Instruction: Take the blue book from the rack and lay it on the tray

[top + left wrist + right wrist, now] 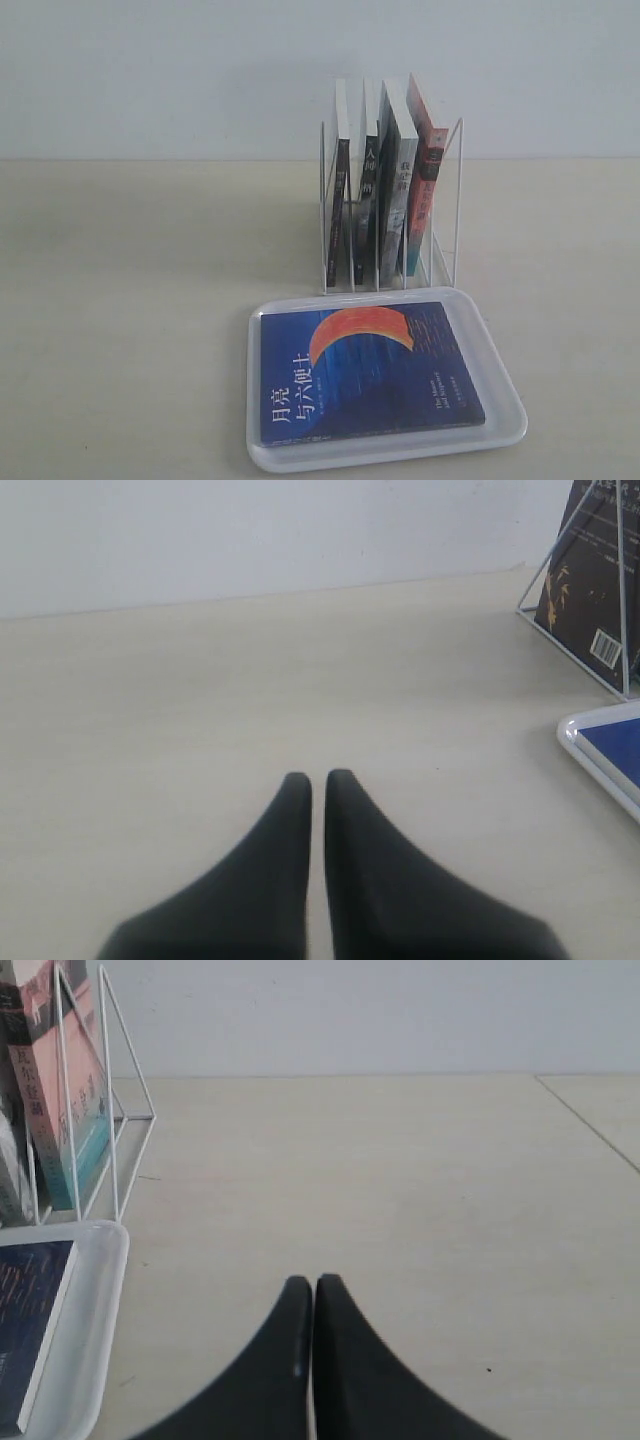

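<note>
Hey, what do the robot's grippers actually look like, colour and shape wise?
Only the wrist views show them. The left gripper and right gripper look alike: each has two matte black fingers, broad at the base, curving in to narrow rounded tips. No cables, labels or markings show. Nothing beyond the fingers is in view.

Pale beige matte surface, plain, no pattern. Ahead of the left claw it runs straight to a blank white wall. The same wall stands ahead of the right claw. A thin dark seam crosses the surface ahead of the right claw, off to one side. Tiny dark specks just beside the right claw. Light soft, even, only faint shadows.
</note>
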Controlling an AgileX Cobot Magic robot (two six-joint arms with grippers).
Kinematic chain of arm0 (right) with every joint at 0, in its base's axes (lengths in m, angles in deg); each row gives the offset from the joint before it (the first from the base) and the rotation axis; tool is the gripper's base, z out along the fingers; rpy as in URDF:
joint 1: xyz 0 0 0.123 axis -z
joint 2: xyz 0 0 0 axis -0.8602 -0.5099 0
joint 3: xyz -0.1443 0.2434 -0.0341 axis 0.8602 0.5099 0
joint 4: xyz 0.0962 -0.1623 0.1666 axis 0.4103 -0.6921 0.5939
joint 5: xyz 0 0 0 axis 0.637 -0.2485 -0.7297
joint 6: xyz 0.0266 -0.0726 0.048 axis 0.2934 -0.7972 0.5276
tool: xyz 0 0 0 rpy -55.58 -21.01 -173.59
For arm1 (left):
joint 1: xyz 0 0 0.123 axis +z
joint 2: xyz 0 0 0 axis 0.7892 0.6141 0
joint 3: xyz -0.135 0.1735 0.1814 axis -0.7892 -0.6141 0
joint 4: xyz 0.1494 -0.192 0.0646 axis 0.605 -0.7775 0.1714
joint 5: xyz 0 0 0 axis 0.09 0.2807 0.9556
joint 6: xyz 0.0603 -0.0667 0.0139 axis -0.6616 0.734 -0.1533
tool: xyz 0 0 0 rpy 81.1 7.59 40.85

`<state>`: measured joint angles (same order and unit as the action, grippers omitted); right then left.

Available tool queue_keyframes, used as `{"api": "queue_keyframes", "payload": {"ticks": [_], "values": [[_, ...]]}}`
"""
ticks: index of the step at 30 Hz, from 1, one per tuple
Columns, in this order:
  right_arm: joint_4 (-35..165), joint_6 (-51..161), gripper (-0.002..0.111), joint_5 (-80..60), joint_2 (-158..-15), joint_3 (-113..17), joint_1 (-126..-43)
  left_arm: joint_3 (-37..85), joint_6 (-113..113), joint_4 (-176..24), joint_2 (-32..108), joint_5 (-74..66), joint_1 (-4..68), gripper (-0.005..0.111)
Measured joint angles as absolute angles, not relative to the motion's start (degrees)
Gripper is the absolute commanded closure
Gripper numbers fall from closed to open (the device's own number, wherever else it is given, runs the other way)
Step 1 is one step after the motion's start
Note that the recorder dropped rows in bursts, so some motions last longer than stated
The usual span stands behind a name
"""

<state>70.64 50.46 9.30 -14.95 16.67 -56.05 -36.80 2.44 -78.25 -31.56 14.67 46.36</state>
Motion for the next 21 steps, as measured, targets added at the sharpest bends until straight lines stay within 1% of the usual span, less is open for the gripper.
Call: {"api": "queue_keyframes", "payload": {"ticks": [8, 14, 21], "values": [[72.5, 52.3, 0.108, 10.0, -14.9, 16.8, -56.0, -36.8, 2.4, -78.2, -31.6, 14.7, 46.4, 0.102], [71.1, 52.9, 0.108, 10.0, -14.9, 16.8, -58.7, -36.8, 2.4, -78.2, -31.6, 14.7, 46.4, 0.102], [70.5, 55.8, 0.108, 10.0, -14.9, 16.8, -59.3, -36.8, 2.4, -78.2, -31.6, 14.7, 46.4, 0.102]]}}
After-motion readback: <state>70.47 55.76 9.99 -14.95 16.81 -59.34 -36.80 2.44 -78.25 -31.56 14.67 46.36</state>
